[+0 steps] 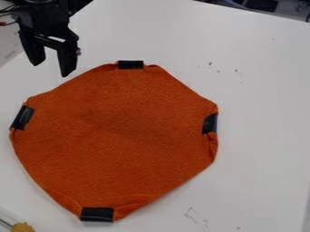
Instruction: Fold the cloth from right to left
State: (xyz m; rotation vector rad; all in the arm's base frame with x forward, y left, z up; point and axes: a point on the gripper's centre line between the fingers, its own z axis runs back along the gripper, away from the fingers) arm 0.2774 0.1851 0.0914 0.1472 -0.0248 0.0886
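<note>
At the view's upper left my claw (50, 69) hangs with its fingers spread wide, near the white tabletop's (260, 90) left edge. Rightward, the orange cloth (115, 136) lies spread from left to centre, black strips (210, 123) on its rim. Right of it, faintly marked tabletop runs to a slanting back edge.

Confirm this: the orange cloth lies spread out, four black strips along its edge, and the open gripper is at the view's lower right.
Not quite: in the camera view, the open gripper is at the upper left. The orange cloth lies spread out, with four black strips along its edge.
</note>
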